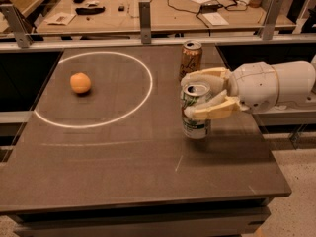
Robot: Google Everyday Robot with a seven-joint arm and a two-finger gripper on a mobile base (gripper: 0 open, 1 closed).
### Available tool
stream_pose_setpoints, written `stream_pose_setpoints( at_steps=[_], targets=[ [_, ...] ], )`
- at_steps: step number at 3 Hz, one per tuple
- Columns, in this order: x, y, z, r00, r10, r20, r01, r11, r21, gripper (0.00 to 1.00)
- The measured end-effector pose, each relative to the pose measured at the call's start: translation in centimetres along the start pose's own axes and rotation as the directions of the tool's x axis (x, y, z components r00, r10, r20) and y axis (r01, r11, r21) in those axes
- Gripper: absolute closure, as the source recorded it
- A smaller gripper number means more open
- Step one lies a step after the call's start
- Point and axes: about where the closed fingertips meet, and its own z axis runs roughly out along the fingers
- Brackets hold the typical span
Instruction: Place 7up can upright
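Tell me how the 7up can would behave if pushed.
The 7up can, upright in the gripper over the right of the table, looks opened, so probably light. Tall and narrow, it may tip if nudged. Tipped over, its round body would likely roll.

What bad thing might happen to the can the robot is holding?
The gripper holds the 7up can upright, low over the table. Let go too early, it might wobble and tip. The orange-gold can stands close behind the gripper, so pulling away carelessly may knock it over.
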Motion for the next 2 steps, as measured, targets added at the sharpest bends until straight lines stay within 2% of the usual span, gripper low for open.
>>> stream_pose_setpoints(
  at_steps=[1, 2],
  targets=[
    [0.41, 0.04, -0.29, 0.998, -0.058, 0.01, 0.057, 0.998, 0.028, 1.0],
    [1.05, 0.31, -0.96, 0.997, -0.074, 0.019, 0.073, 0.9959, 0.054, 1.0]
  ],
)
